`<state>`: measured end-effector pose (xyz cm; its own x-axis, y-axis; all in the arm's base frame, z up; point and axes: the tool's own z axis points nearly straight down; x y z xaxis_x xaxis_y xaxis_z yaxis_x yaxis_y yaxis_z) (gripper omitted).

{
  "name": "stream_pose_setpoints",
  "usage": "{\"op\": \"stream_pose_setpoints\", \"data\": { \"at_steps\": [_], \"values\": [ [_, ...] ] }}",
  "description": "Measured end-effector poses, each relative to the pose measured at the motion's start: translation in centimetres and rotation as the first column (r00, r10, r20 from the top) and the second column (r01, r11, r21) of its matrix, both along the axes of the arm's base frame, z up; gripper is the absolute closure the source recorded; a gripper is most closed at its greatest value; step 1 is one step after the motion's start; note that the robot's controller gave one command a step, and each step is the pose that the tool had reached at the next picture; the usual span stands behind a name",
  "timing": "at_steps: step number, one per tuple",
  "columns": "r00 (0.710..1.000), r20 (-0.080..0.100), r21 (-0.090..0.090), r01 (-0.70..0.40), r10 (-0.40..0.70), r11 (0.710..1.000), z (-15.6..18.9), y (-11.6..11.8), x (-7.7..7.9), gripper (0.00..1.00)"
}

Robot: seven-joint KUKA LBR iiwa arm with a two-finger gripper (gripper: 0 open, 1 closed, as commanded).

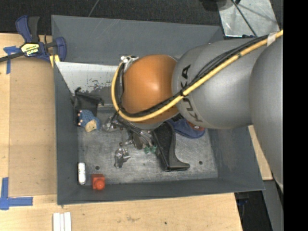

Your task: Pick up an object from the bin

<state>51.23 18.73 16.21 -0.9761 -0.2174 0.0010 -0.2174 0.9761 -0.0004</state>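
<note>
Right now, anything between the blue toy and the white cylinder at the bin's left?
Nothing: the camera view shows bare bin floor between the blue toy and the white cylinder.

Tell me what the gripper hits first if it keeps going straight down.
Probably the small green and silvery objects: the gripper points down at them beside the black angled piece, though depth is unclear.

Bare bin floor (204, 150) lower right, black angled piece (168, 152) centre, red block (98, 182), white tube (81, 173) lower left
</note>
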Motion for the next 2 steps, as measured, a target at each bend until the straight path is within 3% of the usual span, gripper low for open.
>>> {"op": "stream_pose_setpoints", "data": {
  "at_steps": [1,2],
  "values": [
    [0.995,0.007,0.001,-0.099,0.099,0.995,-1.3,-1.0,6.1,0.00],
    [0.955,0.015,-0.003,-0.295,0.295,0.956,-6.8,3.5,8.6,0.00]
  ]
}}
